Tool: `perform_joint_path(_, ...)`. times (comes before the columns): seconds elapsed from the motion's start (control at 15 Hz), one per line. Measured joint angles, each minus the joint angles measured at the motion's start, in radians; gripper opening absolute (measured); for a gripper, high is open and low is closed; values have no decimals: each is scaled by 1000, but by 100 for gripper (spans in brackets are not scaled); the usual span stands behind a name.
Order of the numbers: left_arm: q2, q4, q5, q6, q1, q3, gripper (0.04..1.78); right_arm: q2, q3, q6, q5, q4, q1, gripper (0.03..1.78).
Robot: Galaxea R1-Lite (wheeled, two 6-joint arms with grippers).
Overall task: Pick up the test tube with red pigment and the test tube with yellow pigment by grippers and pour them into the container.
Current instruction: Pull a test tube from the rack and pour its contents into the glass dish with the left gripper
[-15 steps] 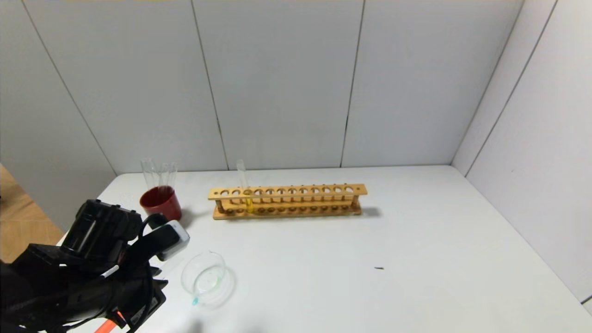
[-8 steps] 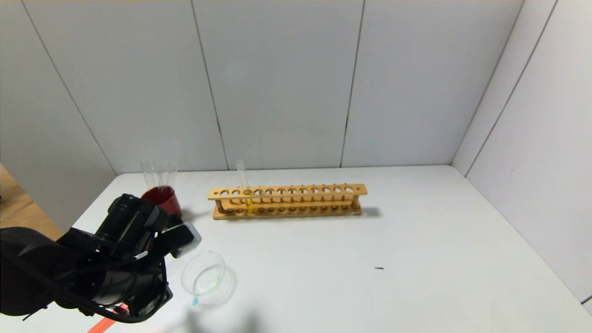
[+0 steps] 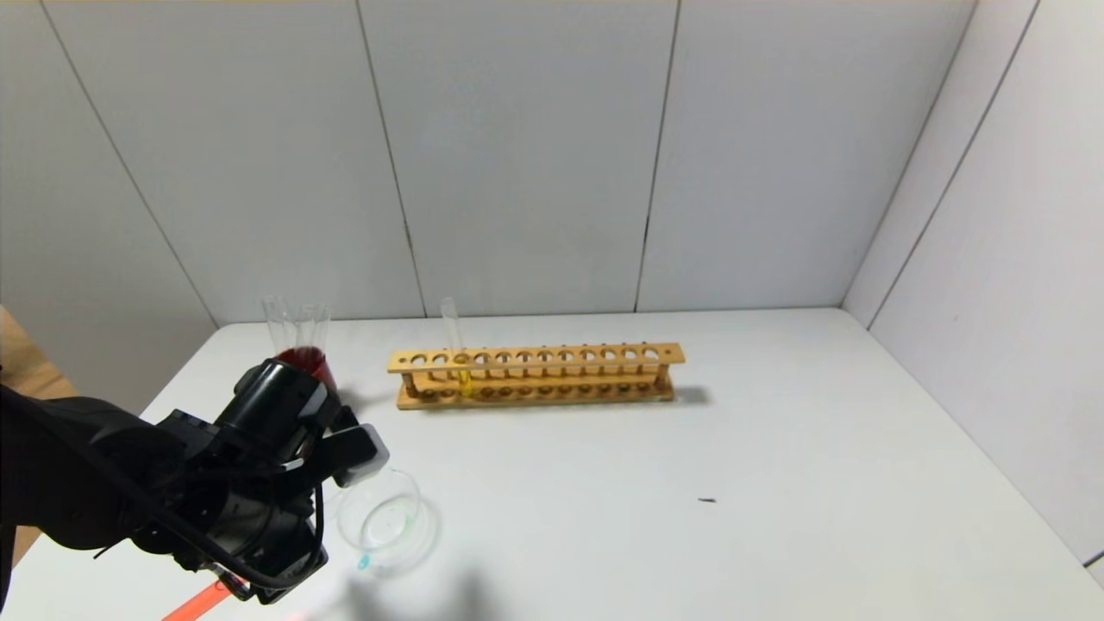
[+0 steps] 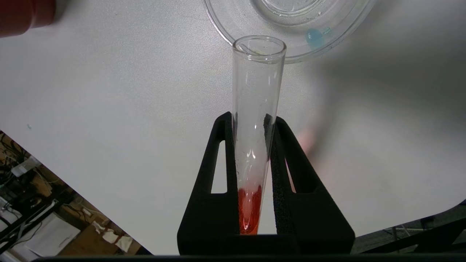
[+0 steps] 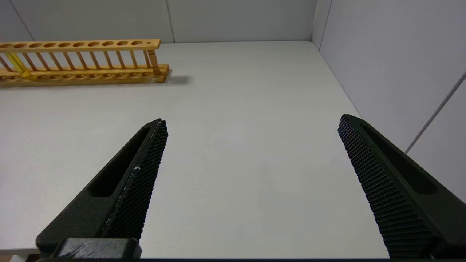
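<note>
My left gripper (image 4: pixel 253 120) is shut on the test tube with red pigment (image 4: pixel 256 83), gripping its lower half. The orange-red liquid (image 4: pixel 249 207) sits at the closed end between the fingers. In the left wrist view the tube's open mouth overlaps the rim of the container (image 4: pixel 218 22), a shallow clear glass dish. In the head view the left hand (image 3: pixel 259 483) hovers just left of the dish (image 3: pixel 417 509). The test tube with yellow pigment (image 3: pixel 454 345) stands upright in the wooden rack (image 3: pixel 535 375). My right gripper (image 5: pixel 251 123) is open and empty above the right part of the table.
A dark red cup (image 3: pixel 302 366) holding colourless tubes (image 3: pixel 297 323) stands behind the left hand, left of the rack. The table's left edge runs close beside the left arm. White walls close off the back and right.
My left gripper, holding the red tube, has moved down a little. The dish, rack and cup have not moved.
</note>
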Motion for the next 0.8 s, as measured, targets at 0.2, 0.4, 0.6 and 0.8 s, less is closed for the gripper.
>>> perform_joint_path(0.2,20,25,-1,3,-7,-26,31,0,0,0,0,0,0,171)
perform_joint_path(0.4,42,51,0,3,-15,-46,31,0,0,0,0,0,0,171)
perform_joint_path(0.6,62,76,18,4,-24,-61,31,0,0,0,0,0,0,171)
perform_joint_path(0.8,73,147,27,10,-29,-94,31,0,0,0,0,0,0,171)
